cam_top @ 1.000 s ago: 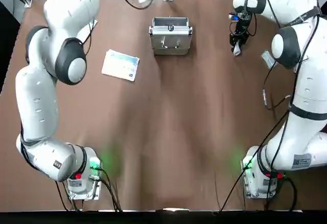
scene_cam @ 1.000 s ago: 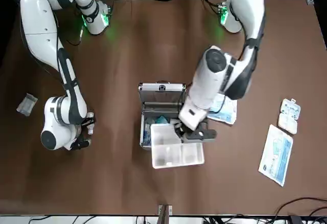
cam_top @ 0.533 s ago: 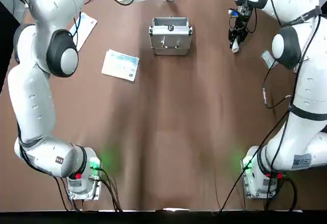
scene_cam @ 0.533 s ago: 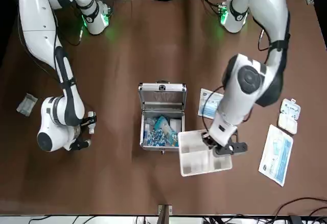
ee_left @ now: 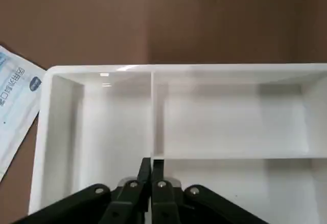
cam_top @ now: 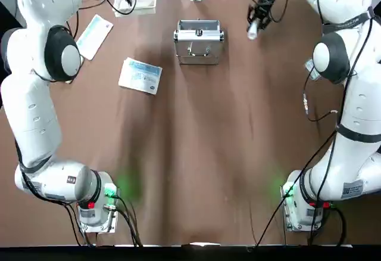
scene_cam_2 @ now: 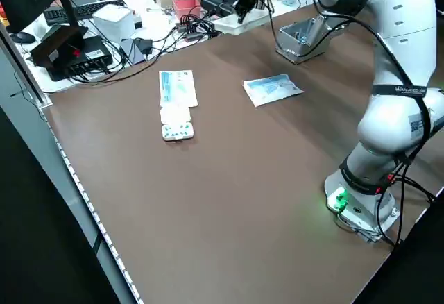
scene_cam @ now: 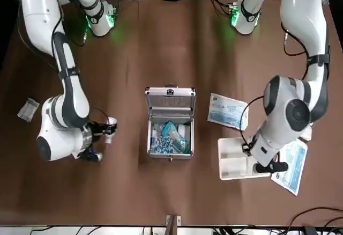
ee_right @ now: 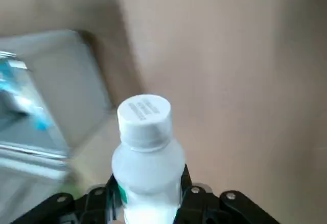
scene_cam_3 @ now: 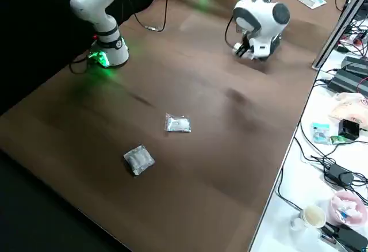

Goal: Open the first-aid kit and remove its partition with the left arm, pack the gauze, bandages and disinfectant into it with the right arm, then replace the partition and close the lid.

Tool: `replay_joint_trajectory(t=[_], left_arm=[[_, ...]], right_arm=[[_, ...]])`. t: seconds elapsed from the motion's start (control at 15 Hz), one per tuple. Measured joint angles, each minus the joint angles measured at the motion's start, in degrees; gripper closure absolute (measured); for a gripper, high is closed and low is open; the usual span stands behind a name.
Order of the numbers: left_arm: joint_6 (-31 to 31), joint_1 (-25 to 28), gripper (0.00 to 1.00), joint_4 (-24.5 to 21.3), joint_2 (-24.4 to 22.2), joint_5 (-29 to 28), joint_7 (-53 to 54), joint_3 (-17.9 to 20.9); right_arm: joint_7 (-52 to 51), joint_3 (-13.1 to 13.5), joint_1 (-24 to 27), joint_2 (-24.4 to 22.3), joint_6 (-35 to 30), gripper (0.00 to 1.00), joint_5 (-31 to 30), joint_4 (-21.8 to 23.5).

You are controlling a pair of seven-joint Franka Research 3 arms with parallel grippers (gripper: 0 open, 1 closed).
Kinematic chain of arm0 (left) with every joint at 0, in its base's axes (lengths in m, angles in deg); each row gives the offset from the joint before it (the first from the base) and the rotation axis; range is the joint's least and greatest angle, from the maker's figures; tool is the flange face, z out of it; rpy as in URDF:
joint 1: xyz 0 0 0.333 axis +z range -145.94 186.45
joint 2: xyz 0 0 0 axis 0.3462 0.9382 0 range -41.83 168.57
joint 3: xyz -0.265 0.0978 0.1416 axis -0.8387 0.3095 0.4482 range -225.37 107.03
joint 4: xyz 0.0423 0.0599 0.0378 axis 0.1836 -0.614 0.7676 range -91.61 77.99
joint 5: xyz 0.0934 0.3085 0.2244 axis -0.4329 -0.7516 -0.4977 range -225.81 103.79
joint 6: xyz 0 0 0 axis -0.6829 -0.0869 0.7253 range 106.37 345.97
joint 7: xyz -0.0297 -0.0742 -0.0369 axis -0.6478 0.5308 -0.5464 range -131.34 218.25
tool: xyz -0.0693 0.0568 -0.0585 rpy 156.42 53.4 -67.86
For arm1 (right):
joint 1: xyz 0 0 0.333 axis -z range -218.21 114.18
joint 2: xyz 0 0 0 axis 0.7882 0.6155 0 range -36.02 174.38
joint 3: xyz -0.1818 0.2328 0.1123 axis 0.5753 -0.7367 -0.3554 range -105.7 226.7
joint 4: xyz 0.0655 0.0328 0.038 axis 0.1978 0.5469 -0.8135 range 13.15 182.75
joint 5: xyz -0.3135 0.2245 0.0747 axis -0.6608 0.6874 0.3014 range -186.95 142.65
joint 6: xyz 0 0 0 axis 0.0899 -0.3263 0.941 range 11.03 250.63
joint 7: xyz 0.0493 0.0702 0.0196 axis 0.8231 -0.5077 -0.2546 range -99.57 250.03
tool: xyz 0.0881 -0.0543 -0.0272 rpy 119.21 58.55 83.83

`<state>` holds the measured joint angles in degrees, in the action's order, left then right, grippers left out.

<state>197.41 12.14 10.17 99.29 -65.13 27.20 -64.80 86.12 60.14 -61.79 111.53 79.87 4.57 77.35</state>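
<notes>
While the left claw point(ee_left: 152, 169) is clamped on an inner wall of the stiff, light partition point(scene_cam: 236, 160) over the desk point(scene_cam: 161, 47), the small, slippery-looking disinfectant point(ee_right: 144, 152) is gripped around its body by the right claw point(ee_right: 148, 185) beside the open case point(scene_cam: 170, 122).

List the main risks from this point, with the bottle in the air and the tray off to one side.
1. The right gripper holds the disinfectant low on its body, beside the first-aid kit, not yet over it. If it slips, it drops on the table.
2. The kit already holds packets; the bottle may stand proud and block the partition.
3. The left gripper pinches only a thin divider wall of the partition, which partly overlaps a flat packet, so it could tilt on release.
</notes>
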Motion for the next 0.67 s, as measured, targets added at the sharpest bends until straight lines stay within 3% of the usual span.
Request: replay_joint_trajectory(t=[0.4, 0.67], left_arm=[[15.8, -0.1, 0.96, -1.2, 6.7, -0.1, 4.2, 0.0], [21.1, -0.6, 0.96, -1.2, 12.1, -0.2, 6.4, -0.1]], right_arm=[[9.5, -1.0, -7.9, 0.3, 13.5, 0.55, 3.8, -2.0], [13.0, -1.0, -14.2, 1.3, 24.6, 0.55, 3.8, -2.0]])
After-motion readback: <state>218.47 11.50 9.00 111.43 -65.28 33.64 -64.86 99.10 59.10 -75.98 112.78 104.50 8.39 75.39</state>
